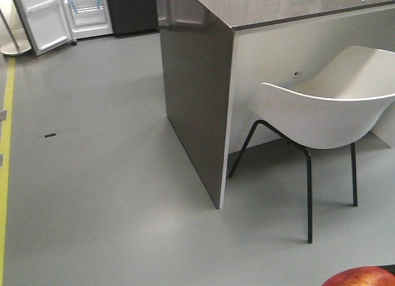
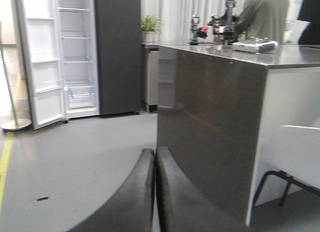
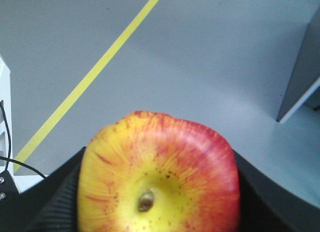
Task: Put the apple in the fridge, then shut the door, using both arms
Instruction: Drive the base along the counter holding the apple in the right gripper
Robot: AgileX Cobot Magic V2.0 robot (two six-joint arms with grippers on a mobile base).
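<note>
The apple is being clamped between the fingers of the right gripper, its stem dimple facing the wrist camera, above the grey floor. The left gripper is being held with its fingers pressed together. At the far left, the fridge is being seen with its door swung open, well apart from the apple.

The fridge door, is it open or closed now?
Open: the door stands swung aside, exposing the white inside of the fridge.
</note>
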